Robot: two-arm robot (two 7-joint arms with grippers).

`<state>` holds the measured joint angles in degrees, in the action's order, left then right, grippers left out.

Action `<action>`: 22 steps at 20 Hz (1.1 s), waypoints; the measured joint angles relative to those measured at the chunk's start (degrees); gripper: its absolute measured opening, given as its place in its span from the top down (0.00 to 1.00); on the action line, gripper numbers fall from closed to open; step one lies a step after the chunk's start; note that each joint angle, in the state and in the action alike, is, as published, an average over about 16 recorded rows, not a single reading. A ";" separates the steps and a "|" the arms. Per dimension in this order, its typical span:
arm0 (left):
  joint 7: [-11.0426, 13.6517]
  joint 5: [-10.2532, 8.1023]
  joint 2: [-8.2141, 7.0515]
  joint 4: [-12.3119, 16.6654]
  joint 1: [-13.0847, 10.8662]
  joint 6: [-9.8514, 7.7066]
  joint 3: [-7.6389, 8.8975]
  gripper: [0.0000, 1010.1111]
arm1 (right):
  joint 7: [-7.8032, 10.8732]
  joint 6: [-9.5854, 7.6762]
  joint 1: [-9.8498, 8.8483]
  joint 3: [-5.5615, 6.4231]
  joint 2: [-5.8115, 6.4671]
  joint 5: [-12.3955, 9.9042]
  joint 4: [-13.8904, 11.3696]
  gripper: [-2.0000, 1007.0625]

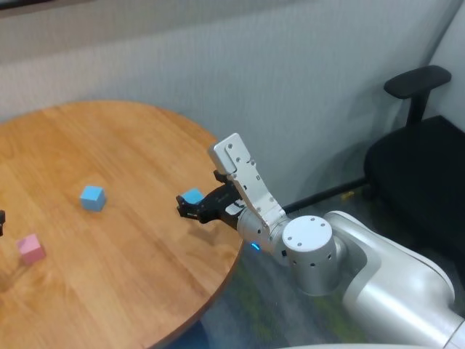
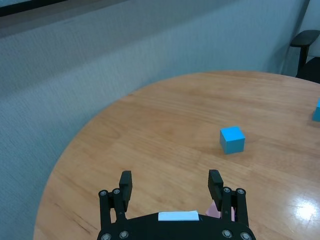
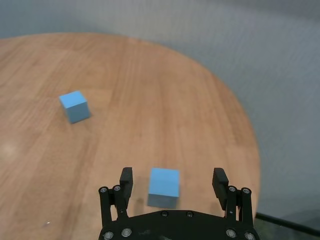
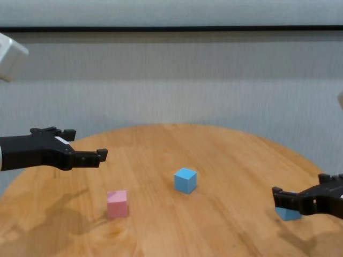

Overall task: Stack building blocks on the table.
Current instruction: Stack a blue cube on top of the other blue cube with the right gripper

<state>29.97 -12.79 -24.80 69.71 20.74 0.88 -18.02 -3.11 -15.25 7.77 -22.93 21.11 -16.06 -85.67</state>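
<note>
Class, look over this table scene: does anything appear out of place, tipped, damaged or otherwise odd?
Nothing stands out. The pink block and two blue blocks sit flat and apart on the table, none stacked. The right tool brackets one blue block, open.

No legible text, brand, number or sign appears in any view. The only label-like item is a small white sticker [image 2: 178,216] on the body of the left gripper [image 2: 170,184], seen in the left wrist view; it appears blank, with no lettering that can be read. The building blocks and the table carry no visible markings, and the white casing of the right arm [image 1: 243,178] in the head view shows only small dots, no characters.
</note>
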 joint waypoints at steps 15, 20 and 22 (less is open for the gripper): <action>0.00 0.00 0.01 0.00 0.01 0.00 0.00 0.01 | 2.90 1.16 2.41 0.10 -2.89 1.34 5.41 0.00; 0.00 0.00 0.01 0.00 0.01 0.00 0.00 0.01 | 3.53 1.42 3.17 0.44 -3.72 1.84 7.12 0.00; 0.00 0.00 0.01 0.00 0.01 0.00 0.00 0.01 | 3.72 1.46 3.41 0.59 -4.04 2.02 7.75 0.00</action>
<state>29.97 -12.78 -24.79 69.71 20.75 0.87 -18.02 0.61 -13.79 11.18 -22.34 17.07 -14.04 -77.92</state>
